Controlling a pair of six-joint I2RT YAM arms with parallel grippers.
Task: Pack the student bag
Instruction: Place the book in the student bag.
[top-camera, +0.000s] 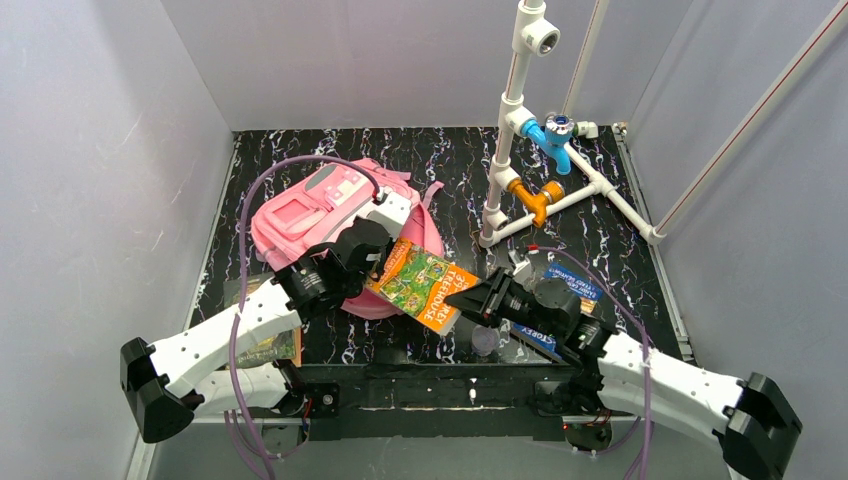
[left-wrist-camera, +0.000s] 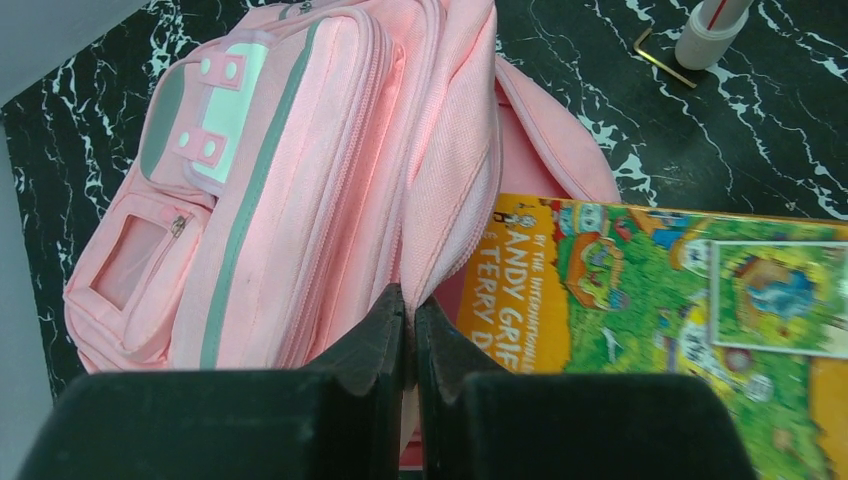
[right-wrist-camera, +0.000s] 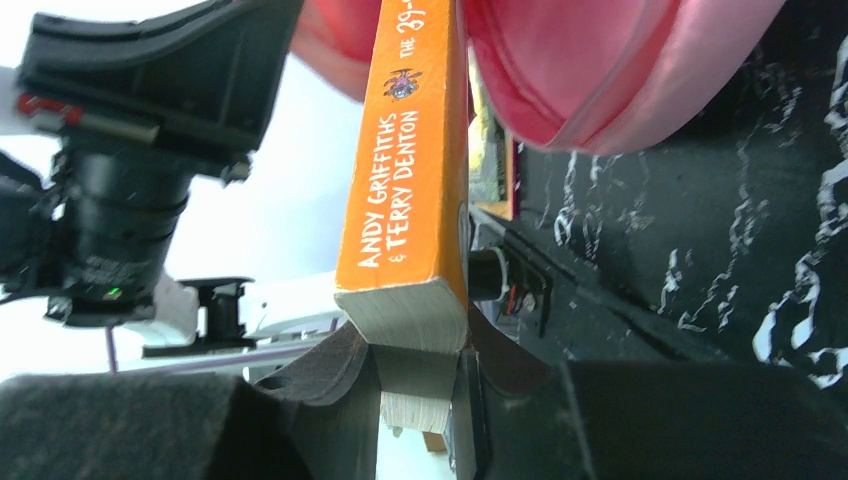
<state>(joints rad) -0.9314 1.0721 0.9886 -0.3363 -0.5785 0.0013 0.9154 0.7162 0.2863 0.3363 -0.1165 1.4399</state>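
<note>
The pink student bag (top-camera: 320, 205) lies at the left middle of the black marbled table. My left gripper (top-camera: 375, 252) is shut on the edge of the bag's opening; in the left wrist view the pink zip flap (left-wrist-camera: 445, 200) is pinched between the jaws (left-wrist-camera: 410, 310). My right gripper (top-camera: 462, 298) is shut on the corner of an orange and green paperback book (top-camera: 425, 283). The book's far end sits at the bag's mouth. In the right wrist view the orange spine (right-wrist-camera: 410, 180) runs up from the jaws (right-wrist-camera: 418, 385) toward the pink fabric (right-wrist-camera: 610, 70).
A white pipe frame (top-camera: 520, 140) with blue and orange fittings stands at the back right. More books (top-camera: 565, 285) lie under the right arm. A small grey cup (top-camera: 485, 340) sits near the front edge. Another book (top-camera: 270, 345) lies under the left arm.
</note>
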